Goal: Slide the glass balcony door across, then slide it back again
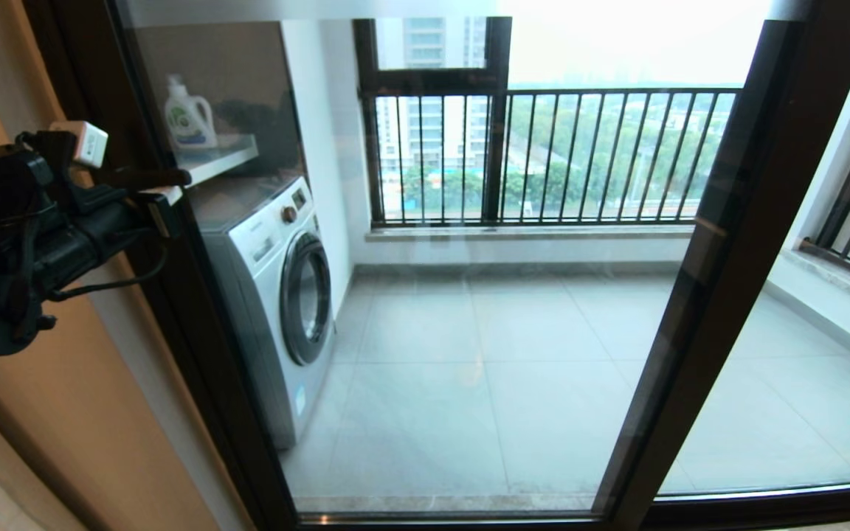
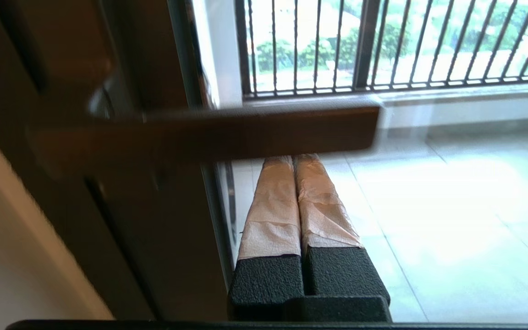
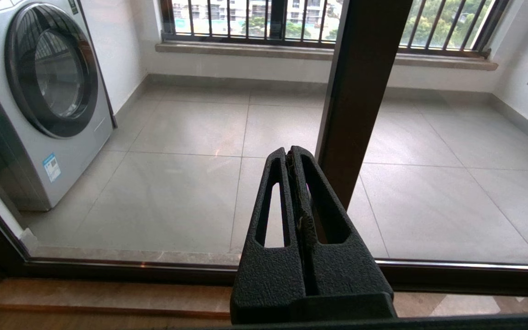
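The glass balcony door [image 1: 469,310] fills the head view, a clear panel in a dark brown frame. Its left stile [image 1: 174,295] stands against the tan wall and carries a dark lever handle [image 2: 245,133]. My left gripper [image 2: 294,158] is shut, its taped fingers [image 2: 273,201] pressed together with nothing between them. They reach in just beneath the handle, which hides their tips. In the head view this gripper [image 1: 163,203] sits at the left stile. My right gripper [image 3: 289,153] is shut, low in front of the glass beside another dark stile [image 3: 360,91]; the head view does not show it.
Behind the glass stand a white washing machine [image 1: 277,295], a shelf with a detergent bottle [image 1: 189,114], and a window with black railing bars [image 1: 543,155]. A tan wall [image 1: 63,413] is at the left. The floor track [image 3: 108,268] runs along the bottom.
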You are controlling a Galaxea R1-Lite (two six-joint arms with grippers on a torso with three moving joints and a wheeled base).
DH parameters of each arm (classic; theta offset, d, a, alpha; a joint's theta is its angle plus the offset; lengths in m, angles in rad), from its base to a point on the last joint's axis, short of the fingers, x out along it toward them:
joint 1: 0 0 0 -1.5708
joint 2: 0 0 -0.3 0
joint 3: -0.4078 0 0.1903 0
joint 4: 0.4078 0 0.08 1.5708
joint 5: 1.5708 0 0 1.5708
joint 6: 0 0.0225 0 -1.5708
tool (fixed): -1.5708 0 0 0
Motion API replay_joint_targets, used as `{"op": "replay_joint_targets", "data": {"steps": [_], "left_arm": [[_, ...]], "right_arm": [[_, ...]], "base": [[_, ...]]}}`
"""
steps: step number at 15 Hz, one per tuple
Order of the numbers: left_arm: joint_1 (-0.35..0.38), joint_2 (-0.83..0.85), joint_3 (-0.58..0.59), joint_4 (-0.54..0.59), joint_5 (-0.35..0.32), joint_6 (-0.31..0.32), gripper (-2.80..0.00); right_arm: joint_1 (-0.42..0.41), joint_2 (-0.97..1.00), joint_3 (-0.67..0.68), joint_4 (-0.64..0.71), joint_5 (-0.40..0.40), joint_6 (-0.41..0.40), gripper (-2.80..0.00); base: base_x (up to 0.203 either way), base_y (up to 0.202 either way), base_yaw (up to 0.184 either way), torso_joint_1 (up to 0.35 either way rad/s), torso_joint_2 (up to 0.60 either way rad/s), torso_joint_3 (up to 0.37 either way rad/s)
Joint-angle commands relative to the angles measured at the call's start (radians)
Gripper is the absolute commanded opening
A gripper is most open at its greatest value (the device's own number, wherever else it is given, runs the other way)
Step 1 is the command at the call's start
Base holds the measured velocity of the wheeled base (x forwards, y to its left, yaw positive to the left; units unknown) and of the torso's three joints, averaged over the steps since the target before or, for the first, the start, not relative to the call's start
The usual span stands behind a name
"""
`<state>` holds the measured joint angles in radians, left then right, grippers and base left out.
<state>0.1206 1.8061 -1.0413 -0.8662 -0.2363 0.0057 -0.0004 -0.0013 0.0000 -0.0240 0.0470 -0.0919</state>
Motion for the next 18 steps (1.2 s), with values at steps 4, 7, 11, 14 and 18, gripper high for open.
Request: {"op": "replay_joint_targets", "data": {"steps": [4,7,11,14,18], "left_arm": [[0.005,-0.284,0.375,-0.001,-0.059,-0.022,-2.80],[0.007,-0.507,0.558,0.002,-0.132,-0.085,-2.80],[0.007,-0.844,0.718,0.078,-0.158,-0.116,-2.80],[0.006,-1.194,0.728,0.417,-0.172,-0.122,-2.80],[-0.001,-1.521,0.649,0.908,-0.190,-0.137,-2.80]], "right_arm": [[0.000,0.000,0.012,-0.001,0.001,-0.001,-2.80],[0.000,0.000,0.012,-0.001,0.001,-0.001,-2.80],[0.000,0.000,0.012,-0.001,0.001,0.000,-2.80],[0.000,0.000,0.012,-0.001,0.001,-0.001,-2.80],[0.000,0.000,0.012,-0.001,0.001,-0.002,-2.80]], "base": [[0.000,0.000,0.000,0.000,0.00,0.000],[0.000,0.000,0.000,0.000,0.00,0.000],[0.000,0.000,0.000,0.000,0.00,0.000],[0.000,0.000,0.000,0.000,0.00,0.000],[0.000,0.000,0.000,0.000,0.00,0.000]]}}
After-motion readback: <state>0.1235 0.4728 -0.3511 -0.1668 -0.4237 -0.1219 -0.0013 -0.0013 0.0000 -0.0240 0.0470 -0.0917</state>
